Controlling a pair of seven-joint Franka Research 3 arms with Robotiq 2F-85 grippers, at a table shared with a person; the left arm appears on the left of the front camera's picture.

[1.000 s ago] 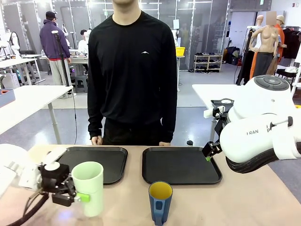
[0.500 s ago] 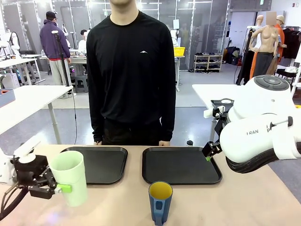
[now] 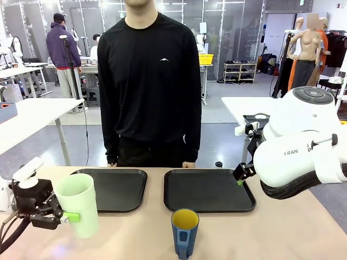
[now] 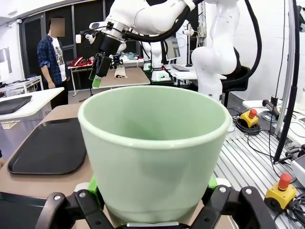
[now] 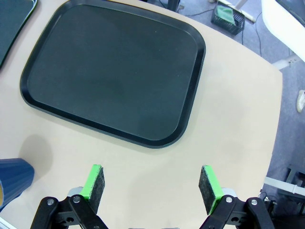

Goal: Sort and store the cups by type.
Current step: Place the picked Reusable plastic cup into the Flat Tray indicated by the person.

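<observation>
Pinching a tall, pale mint-green, handleless tumbler (image 3: 80, 203): left gripper (image 4: 152, 200)

The blue mug (image 5: 12, 176) is cut off by the right wrist picture's edge. In front, the mint tumbler (image 3: 78, 206) hides the left tray's (image 3: 122, 187) near-left corner.

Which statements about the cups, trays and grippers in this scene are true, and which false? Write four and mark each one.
1. The left gripper is shut on the mint-green tumbler. True.
2. The blue mug stands on the right tray. False: it stands on the table, in front of that tray.
3. The right gripper is open and holds nothing. True.
4. The blue mug's inside is red. False: it is yellow.
</observation>
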